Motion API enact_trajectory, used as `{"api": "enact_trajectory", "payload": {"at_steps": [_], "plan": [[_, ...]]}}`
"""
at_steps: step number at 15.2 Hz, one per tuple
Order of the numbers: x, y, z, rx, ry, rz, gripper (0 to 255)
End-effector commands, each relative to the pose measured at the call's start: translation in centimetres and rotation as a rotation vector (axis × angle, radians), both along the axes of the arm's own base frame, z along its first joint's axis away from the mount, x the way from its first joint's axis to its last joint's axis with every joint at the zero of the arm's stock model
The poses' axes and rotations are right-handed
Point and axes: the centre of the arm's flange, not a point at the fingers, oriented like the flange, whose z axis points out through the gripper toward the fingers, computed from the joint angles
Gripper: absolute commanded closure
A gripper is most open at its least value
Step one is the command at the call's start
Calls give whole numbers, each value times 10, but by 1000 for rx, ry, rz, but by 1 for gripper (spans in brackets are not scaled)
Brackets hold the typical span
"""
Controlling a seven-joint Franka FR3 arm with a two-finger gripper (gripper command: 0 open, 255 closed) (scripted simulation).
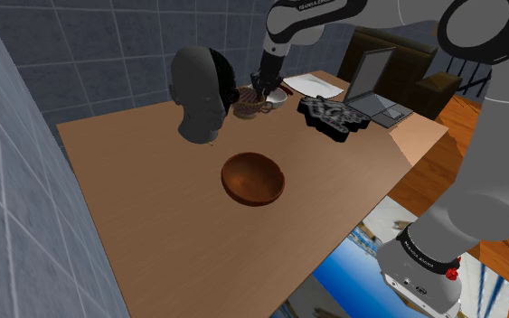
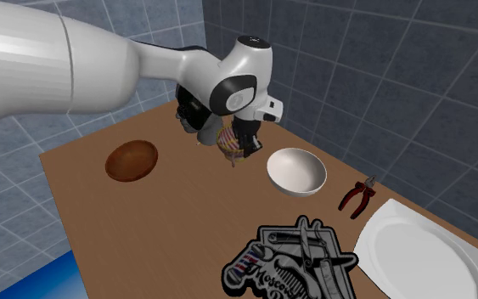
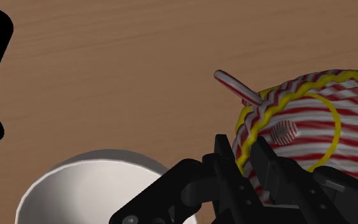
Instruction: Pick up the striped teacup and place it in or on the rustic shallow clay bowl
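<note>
Gripper (image 3: 246,159) clamped on the rim of the striped teacup (image 3: 298,127), one finger inside the wall and one outside. Cup mouth faces up toward the hand. Its thin handle (image 3: 238,89) juts sideways over the wooden table (image 3: 139,51), away from the fingers. White bowl (image 3: 56,191) just beside the gripper. Brown clay bowl (image 1: 253,178) well apart, toward the stand.

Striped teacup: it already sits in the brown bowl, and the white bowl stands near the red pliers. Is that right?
Not quite. The striped teacup is not in the brown bowl, which lies empty in the shoulder view; the wrist view shows the fingers clasping the cup's rim beside the white bowl. The white bowl does stand near the red pliers.
</note>
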Motion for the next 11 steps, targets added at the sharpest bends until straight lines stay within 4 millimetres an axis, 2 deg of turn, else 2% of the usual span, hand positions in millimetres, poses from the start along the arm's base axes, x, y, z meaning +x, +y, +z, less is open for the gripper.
{"api": "enact_trajectory", "payload": {"at_steps": [1,11], "plan": [[-1,0,11,0,0,0,255],[-1,0,64,0,0,0,255]]}}
